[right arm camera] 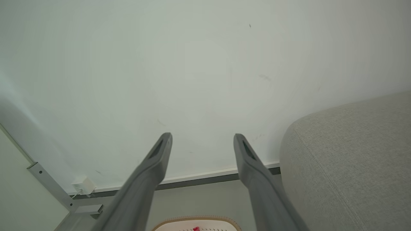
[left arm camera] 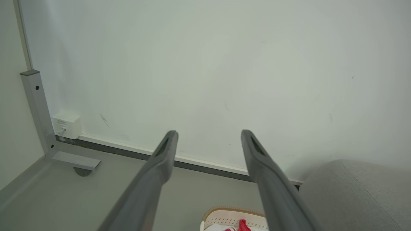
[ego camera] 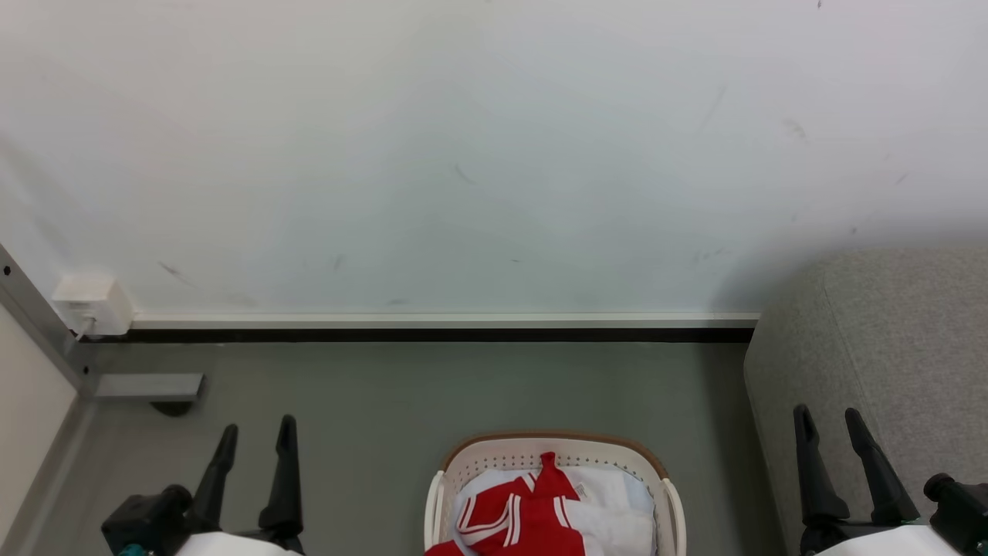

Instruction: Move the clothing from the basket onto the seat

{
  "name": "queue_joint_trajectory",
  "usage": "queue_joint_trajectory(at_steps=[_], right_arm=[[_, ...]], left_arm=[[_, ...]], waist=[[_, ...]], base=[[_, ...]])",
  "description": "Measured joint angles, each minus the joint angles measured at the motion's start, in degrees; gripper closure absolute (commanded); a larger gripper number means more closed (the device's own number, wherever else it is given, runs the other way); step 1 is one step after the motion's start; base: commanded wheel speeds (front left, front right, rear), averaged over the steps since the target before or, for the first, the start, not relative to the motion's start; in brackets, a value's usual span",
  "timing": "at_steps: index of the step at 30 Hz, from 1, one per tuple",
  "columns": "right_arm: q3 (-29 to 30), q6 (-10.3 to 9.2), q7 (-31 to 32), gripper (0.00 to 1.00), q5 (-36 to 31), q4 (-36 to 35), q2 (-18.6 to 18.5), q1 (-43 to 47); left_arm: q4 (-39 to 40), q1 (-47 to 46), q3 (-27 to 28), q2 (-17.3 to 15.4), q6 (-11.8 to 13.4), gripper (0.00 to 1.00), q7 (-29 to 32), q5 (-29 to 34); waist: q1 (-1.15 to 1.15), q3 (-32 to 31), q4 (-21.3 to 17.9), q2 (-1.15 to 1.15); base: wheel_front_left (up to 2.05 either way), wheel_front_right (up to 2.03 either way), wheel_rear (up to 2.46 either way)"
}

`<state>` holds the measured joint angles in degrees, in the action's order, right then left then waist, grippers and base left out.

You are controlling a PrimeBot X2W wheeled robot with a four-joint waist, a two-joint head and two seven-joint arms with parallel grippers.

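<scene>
The cream basket [ego camera: 471,455] with its brown rim stands on the grey floor at the bottom centre of the head view. Red clothing [ego camera: 532,513] with white stripe trim lies in it over a white lining. The basket's far rim [left arm camera: 221,211] and a red tip of the clothing [left arm camera: 242,224] show low in the left wrist view; the right wrist view catches the rim [right arm camera: 179,221]. My left gripper [ego camera: 257,434] is open to the basket's left. My right gripper [ego camera: 830,417] is open in front of the light-grey seat [ego camera: 895,340], right of the basket.
A white wall rises just behind the basket, with a dark skirting strip [ego camera: 432,335] at its foot. A grey metal post with a foot plate [ego camera: 147,384] and a small white box [ego camera: 91,303] stand at the left corner.
</scene>
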<state>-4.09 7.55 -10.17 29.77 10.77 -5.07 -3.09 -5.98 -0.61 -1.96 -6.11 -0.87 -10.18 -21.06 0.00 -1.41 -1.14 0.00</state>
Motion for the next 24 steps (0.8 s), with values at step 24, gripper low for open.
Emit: queue_joint_trajectory(at_steps=[24], right_arm=[[-0.9, 0.0, -3.0, 0.0, -10.1, -0.8, 0.0, 0.3]], left_arm=[[0.8, 0.7, -0.5, -0.1, 0.2, 0.0, -2.7, 11.3]], waist=[[0.0, -0.7, -0.3, 0.0]], base=[[0.0, 0.0, 0.0]])
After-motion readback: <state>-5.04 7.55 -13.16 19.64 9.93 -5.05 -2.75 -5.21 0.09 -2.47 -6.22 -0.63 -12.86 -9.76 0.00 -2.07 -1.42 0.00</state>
